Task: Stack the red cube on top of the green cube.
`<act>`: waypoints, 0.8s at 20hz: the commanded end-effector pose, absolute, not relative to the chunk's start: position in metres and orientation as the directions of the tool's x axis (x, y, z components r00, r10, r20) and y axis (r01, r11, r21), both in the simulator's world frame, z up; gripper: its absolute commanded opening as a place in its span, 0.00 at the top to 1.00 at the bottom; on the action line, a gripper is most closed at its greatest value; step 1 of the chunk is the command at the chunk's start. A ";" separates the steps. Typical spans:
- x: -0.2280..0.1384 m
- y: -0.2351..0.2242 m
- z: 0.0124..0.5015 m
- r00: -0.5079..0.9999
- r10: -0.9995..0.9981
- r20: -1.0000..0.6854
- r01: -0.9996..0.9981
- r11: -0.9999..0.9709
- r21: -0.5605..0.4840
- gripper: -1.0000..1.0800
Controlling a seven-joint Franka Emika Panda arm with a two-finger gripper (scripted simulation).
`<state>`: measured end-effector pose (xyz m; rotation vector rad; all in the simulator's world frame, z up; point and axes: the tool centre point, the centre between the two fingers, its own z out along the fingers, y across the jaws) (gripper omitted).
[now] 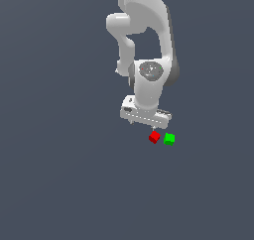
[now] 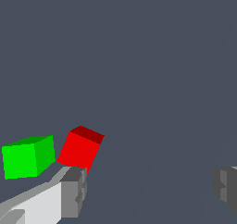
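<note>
The red cube (image 1: 154, 137) lies on the grey floor, tilted on its corner as seen in the exterior view. The green cube (image 1: 169, 139) sits just to its right in that view, a small gap apart. My gripper (image 1: 148, 123) hangs just above and slightly to the exterior view's left of the red cube. In the wrist view my gripper (image 2: 150, 188) is open and empty. The red cube (image 2: 81, 148) lies just beyond the tip of one finger (image 2: 72, 193), not between the fingers. The green cube (image 2: 28, 156) is further out on that same side.
A plain dark grey floor (image 1: 59, 174) lies all around the two cubes. The white arm (image 1: 149, 45) rises above the gripper.
</note>
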<state>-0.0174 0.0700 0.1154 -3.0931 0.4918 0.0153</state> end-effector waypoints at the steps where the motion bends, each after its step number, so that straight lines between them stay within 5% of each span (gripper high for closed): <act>1: -0.018 0.079 0.110 0.933 -0.360 -0.010 -0.360 -0.933 -0.007 0.04; 16: -0.012 0.128 0.078 0.795 -0.606 -0.002 -0.606 -0.795 -0.001 0.04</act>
